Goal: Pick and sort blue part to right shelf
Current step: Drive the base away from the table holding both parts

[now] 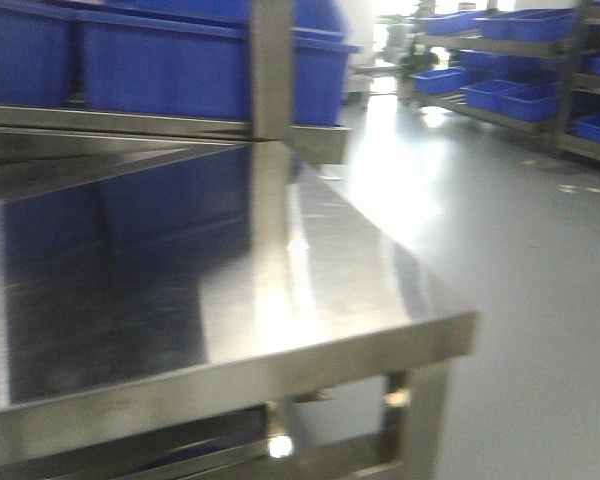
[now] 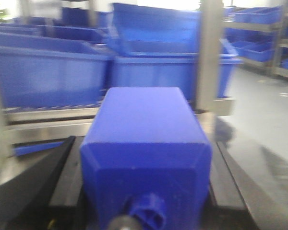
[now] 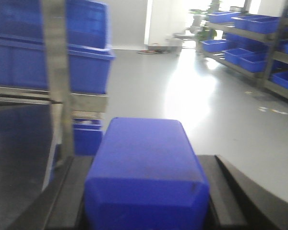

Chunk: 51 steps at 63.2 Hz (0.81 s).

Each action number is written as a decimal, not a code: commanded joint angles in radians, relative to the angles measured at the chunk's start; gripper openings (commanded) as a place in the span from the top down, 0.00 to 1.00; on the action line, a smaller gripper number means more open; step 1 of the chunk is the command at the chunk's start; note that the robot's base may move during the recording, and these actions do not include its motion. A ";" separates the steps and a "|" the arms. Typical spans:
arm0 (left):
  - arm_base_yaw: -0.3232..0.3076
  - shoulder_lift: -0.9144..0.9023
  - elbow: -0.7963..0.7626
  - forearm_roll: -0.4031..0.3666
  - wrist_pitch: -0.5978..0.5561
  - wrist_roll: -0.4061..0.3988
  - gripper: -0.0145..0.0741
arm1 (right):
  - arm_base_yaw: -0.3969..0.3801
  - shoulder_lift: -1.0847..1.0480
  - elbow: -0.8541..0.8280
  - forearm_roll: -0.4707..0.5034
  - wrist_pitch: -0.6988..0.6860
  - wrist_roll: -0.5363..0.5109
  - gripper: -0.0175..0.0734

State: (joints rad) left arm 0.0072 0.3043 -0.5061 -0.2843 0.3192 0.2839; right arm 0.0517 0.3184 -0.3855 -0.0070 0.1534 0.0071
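Observation:
In the left wrist view a big blue block (image 2: 146, 143) with bevelled edges fills the space between the two black fingers (image 2: 43, 177) of my left gripper (image 2: 145, 141). A small blue knob sits at its near end. The right wrist view shows the same: a blue block (image 3: 146, 167) between the black fingers (image 3: 230, 191) of my right gripper (image 3: 144, 157). Whether these blocks are held parts or gripper housing cannot be told. Neither gripper shows in the front view. All frames are blurred.
A steel table (image 1: 280, 370) with a steel post (image 1: 272, 70) and an upper shelf carrying blue bins (image 1: 180, 65) is ahead on the left. Grey floor (image 1: 520, 250) lies to the right. Shelves with blue bins (image 1: 525, 70) stand at the far right.

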 commanded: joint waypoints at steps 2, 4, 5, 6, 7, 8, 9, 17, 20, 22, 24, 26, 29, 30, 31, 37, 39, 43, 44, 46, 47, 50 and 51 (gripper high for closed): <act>0.002 0.007 -0.029 -0.006 -0.088 -0.002 0.54 | -0.007 0.007 -0.032 -0.012 -0.093 -0.007 0.37; 0.002 0.007 -0.029 -0.006 -0.088 -0.002 0.54 | -0.007 0.007 -0.032 -0.012 -0.093 -0.007 0.37; 0.002 0.007 -0.029 -0.006 -0.088 -0.002 0.54 | -0.007 0.007 -0.032 -0.012 -0.093 -0.007 0.37; 0.002 0.007 -0.029 -0.006 -0.088 -0.002 0.54 | -0.007 0.007 -0.032 -0.012 -0.093 -0.007 0.37; 0.002 0.007 -0.029 -0.006 -0.088 -0.002 0.54 | -0.007 0.007 -0.032 -0.012 -0.093 -0.007 0.37; 0.002 0.007 -0.029 -0.006 -0.088 -0.002 0.54 | -0.007 0.007 -0.032 -0.012 -0.093 -0.007 0.37; 0.002 0.007 -0.029 -0.006 -0.088 -0.002 0.54 | -0.007 0.007 -0.032 -0.012 -0.093 -0.007 0.37; 0.002 0.007 -0.029 -0.006 -0.088 -0.002 0.54 | -0.007 0.007 -0.032 -0.012 -0.093 -0.007 0.37; 0.002 0.007 -0.029 -0.006 -0.088 -0.002 0.54 | -0.007 0.007 -0.032 -0.012 -0.093 -0.007 0.37; 0.002 0.007 -0.029 -0.006 -0.088 -0.002 0.54 | -0.007 0.007 -0.032 -0.012 -0.093 -0.007 0.37; 0.002 0.007 -0.029 -0.006 -0.088 -0.002 0.54 | -0.007 0.007 -0.032 -0.012 -0.093 -0.007 0.37; 0.002 0.007 -0.029 -0.006 -0.088 -0.002 0.54 | -0.007 0.007 -0.032 -0.012 -0.093 -0.007 0.37; 0.002 0.007 -0.029 -0.006 -0.088 -0.002 0.54 | -0.007 0.007 -0.032 -0.012 -0.093 -0.007 0.37; 0.002 0.007 -0.029 -0.006 -0.088 -0.002 0.54 | -0.007 0.007 -0.032 -0.012 -0.093 -0.007 0.37; 0.002 0.007 -0.029 -0.006 -0.088 -0.002 0.54 | -0.007 0.007 -0.032 -0.012 -0.093 -0.007 0.37; 0.002 0.007 -0.029 -0.006 -0.088 -0.002 0.54 | -0.007 0.007 -0.032 -0.012 -0.093 -0.007 0.37; 0.002 0.007 -0.029 -0.006 -0.088 -0.002 0.54 | -0.007 0.007 -0.032 -0.012 -0.093 -0.007 0.37; 0.002 0.007 -0.029 -0.006 -0.088 -0.002 0.54 | -0.007 0.007 -0.032 -0.012 -0.093 -0.007 0.37; 0.002 0.007 -0.029 -0.006 -0.088 -0.002 0.54 | -0.007 0.007 -0.032 -0.012 -0.093 -0.007 0.37; 0.002 0.007 -0.029 -0.006 -0.088 -0.002 0.54 | -0.007 0.007 -0.032 -0.012 -0.093 -0.007 0.37; 0.002 0.007 -0.029 -0.006 -0.088 -0.002 0.54 | -0.007 0.007 -0.032 -0.012 -0.093 -0.007 0.37; 0.002 0.007 -0.029 -0.006 -0.088 -0.002 0.54 | -0.007 0.007 -0.032 -0.012 -0.093 -0.007 0.37; 0.002 0.007 -0.029 -0.006 -0.088 -0.002 0.54 | -0.007 0.007 -0.032 -0.012 -0.093 -0.007 0.37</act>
State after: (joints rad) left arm 0.0072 0.3043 -0.5061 -0.2843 0.3192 0.2839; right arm 0.0517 0.3184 -0.3855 -0.0076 0.1540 0.0071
